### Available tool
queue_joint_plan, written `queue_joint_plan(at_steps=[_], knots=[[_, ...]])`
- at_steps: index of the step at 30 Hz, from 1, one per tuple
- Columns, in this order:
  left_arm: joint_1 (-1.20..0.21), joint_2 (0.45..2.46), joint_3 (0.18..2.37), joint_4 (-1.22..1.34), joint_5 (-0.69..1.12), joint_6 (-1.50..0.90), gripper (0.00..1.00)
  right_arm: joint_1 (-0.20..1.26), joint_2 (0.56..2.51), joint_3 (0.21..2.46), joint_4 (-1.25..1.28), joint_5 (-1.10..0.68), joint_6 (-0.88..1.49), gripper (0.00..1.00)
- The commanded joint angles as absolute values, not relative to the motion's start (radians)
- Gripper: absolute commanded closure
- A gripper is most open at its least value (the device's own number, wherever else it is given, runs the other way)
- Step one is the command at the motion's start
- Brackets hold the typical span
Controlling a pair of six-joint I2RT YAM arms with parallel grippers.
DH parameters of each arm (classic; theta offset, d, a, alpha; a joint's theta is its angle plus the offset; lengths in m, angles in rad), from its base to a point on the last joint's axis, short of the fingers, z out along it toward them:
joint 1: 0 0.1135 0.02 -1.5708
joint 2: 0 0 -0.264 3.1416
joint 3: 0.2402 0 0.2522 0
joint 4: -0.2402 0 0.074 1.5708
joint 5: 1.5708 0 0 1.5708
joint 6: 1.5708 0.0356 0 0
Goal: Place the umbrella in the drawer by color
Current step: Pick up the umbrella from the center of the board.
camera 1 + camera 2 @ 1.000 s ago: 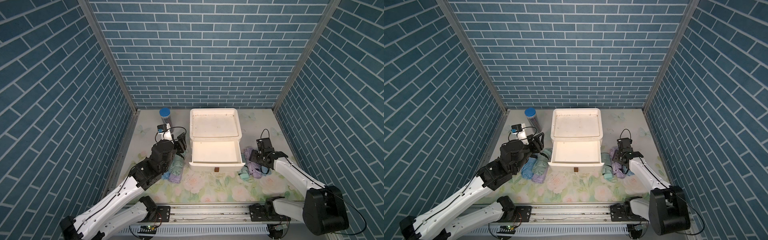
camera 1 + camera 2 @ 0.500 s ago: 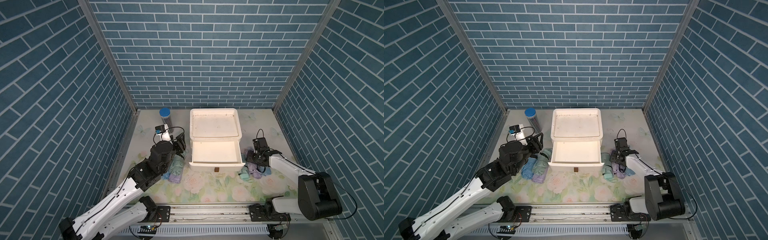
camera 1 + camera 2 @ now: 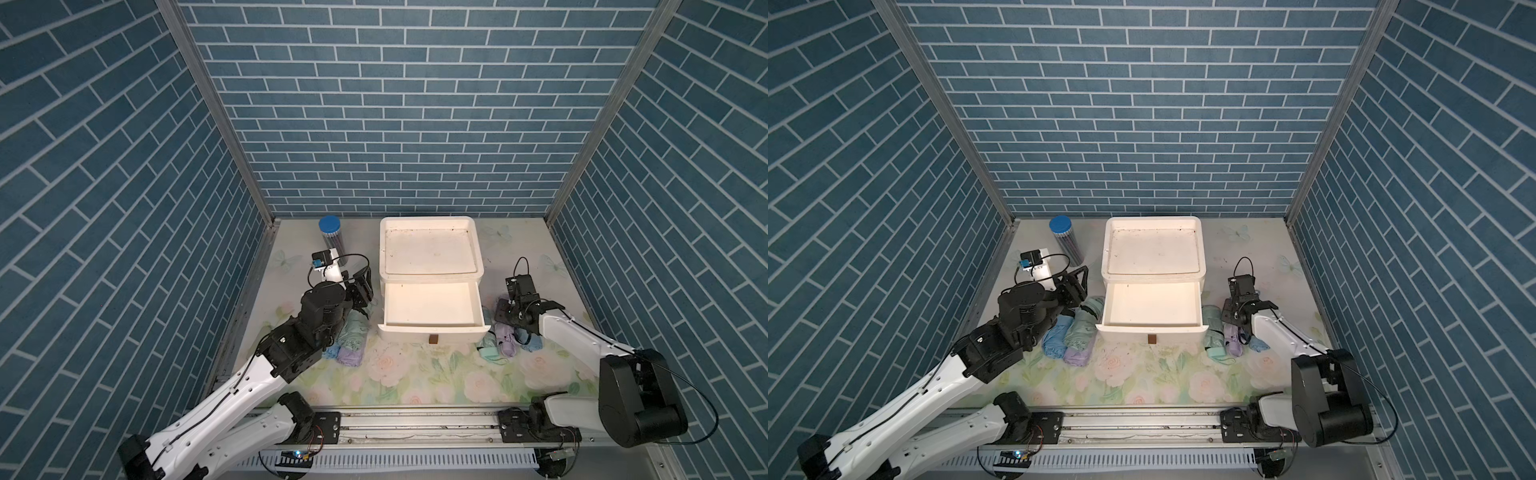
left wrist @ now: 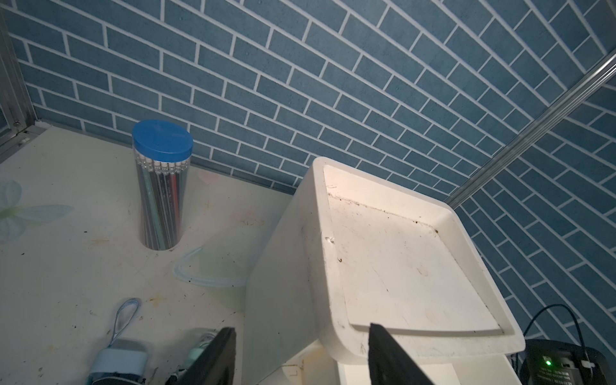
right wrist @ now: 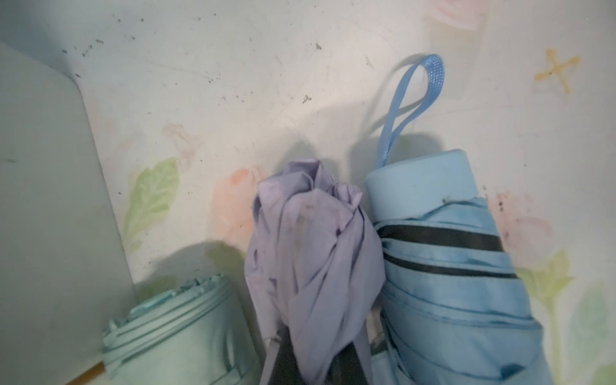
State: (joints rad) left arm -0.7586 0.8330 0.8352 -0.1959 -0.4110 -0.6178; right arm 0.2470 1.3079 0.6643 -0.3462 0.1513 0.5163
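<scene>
The step in hand is the pick-up of the purple umbrella (image 5: 310, 240) on the right side of the table. The right gripper (image 5: 318, 353) is closed tight on its bunched cloth, low to the table, and the umbrella appears to rest there, not yet lifted. It lies between the green umbrella (image 5: 176, 326) and the blue umbrella (image 5: 443, 266), touching the blue one, just beside the open drawer (image 3: 432, 305), which is empty. The left gripper (image 4: 300, 330) hangs with its jaws well apart and nothing in them, above a second pile of umbrellas (image 3: 1077, 332) on the other side of the drawer. The next move likely calls for a straight lift, high enough to clear the drawer's side wall, then a short carry over the drawer and a release inside. The grip seems to be on loose cloth, so the umbrella may sag or slip, and its blue neighbour may drag along with it. Which drawer suits purple cannot be told from here
</scene>
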Motion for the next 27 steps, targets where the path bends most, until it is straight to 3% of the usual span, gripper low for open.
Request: queue_joint_plan(at_steps=[1,6,11,15,19,23,27], knots=[[-0.753,0.824,0.852,-0.17,-0.387,-0.621,0.33,0.256,1.247,0.741,-0.461,0.214,0.505,1.0],[-0.754,0.824,0.896,-0.139,-0.324,-0.596,0.3,0.277,1.123,0.943,-0.558,0.307,0.469,1.0],[-0.754,0.82,0.937,-0.028,-0.127,-0.529,0.2,0.378,1.066,1.236,-0.571,0.327,0.394,1.0],[-0.754,0.832,0.954,0.095,0.049,-0.494,0.13,0.463,1.037,1.319,-0.343,-0.05,0.396,1.0],[-0.754,0.875,0.957,0.216,0.198,-0.503,0.08,0.531,1.002,1.15,0.159,-0.432,0.631,1.0],[-0.753,0.925,0.946,0.339,0.328,-0.54,0.0,0.611,1.017,1.04,0.47,-0.497,0.774,1.0],[-0.754,0.97,0.939,0.395,0.371,-0.555,0.0,0.652,1.031,0.972,0.66,-0.508,0.869,1.0]])
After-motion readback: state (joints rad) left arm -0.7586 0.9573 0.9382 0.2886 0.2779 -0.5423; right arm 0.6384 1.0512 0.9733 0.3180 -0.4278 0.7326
